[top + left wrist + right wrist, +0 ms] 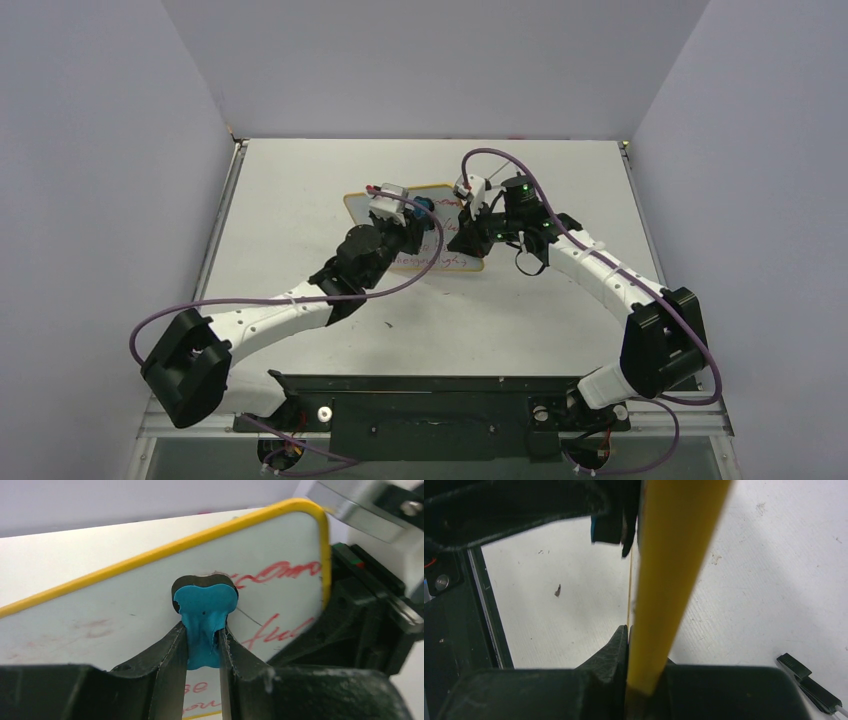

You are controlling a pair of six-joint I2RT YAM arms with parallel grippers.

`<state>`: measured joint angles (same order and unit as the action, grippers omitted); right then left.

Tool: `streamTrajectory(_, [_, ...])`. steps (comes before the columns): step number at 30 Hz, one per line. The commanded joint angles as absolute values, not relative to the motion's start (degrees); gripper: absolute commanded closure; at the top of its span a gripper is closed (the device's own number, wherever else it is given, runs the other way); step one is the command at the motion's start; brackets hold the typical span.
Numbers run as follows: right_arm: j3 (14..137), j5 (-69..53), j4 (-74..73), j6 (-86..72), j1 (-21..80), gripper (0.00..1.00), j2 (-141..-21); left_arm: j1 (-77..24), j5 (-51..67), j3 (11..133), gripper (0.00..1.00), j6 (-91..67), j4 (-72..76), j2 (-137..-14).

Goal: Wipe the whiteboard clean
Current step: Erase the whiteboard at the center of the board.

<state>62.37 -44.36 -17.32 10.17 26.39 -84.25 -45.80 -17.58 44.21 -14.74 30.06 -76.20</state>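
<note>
Looking down from the top camera, I saw a matte white table (pixel 300 180) flecked with a few dark specks. It was boxed in by plain pale lavender walls (pixel 420 60) at the back and both sides, with a black rail (pixel 430 400) along the bottom of the frame. The whiteboard (pixel 446 222) stood propped up just above the centre of the frame, between the two arms, with red handwriting across its face and a yellow rim (pixel 150 555) around it. The left jaws were clenched narrowly on a blue eraser (pixel 205 615). Its dark pad was pressed against the board's face near the middle of the left wrist view, beside the red script. The right jaws were clamped tight on the yellow rim, which ran up through the centre of the right wrist view.
</note>
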Motion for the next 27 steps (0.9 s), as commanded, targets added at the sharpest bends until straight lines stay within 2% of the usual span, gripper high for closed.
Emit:
streamTrajectory(1, [63.59,-48.34,-21.42,14.9,28.89,1.0,-84.68,-49.77,-13.98,47.75,1.0,-13.28,30.65,-77.79])
streamTrajectory(8, [63.56,-48.39,-21.53,15.07,28.91,1.0,-84.41,-46.36,-17.14,46.85,1.0,-14.22,29.29,-76.63])
streamTrajectory(14, [63.63,-48.41,-21.61,15.21,28.96,1.0,-84.31,-41.85,-14.96,46.0,1.0,-15.31,29.35,-76.12])
streamTrajectory(27, [63.66,-48.49,-21.66,15.21,29.0,1.0,-84.64,-49.27,-10.63,47.28,1.0,-12.25,33.61,-77.97])
